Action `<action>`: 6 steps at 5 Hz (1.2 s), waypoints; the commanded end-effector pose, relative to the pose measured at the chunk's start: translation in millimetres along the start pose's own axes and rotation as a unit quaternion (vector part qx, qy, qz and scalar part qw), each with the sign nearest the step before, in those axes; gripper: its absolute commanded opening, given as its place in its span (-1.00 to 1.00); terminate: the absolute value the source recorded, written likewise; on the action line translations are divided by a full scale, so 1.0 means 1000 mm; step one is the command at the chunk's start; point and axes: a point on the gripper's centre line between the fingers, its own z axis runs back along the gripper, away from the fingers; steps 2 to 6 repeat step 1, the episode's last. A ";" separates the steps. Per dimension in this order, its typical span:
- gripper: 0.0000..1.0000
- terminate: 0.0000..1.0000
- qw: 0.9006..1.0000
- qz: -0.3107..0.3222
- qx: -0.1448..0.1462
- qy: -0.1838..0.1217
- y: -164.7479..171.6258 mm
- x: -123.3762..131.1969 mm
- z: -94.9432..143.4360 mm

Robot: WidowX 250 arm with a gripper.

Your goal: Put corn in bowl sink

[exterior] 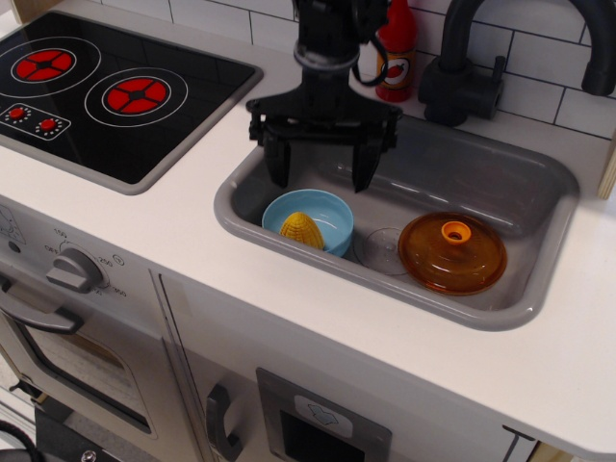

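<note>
1. The corn [301,228], a small yellow toy cob with ribbed kernel rows, lies on its side inside the bowl.
2. The bowl [332,212], round, light blue and smooth-sided, sits upright on the sink floor at the near left corner.
3. The sink [500,183] is a grey rectangular basin with rounded corners, set into the white counter.

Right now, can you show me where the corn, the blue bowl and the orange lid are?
corn [301,228]: the only camera view, on its ribbed yellow side.
bowl [332,208]: same view, on the bare inner wall.
orange lid [452,254]: same view, on the dome below its knob.
</note>
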 end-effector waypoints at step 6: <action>1.00 1.00 0.999 0.003 -0.017 -0.033 -0.001 0.015 0.022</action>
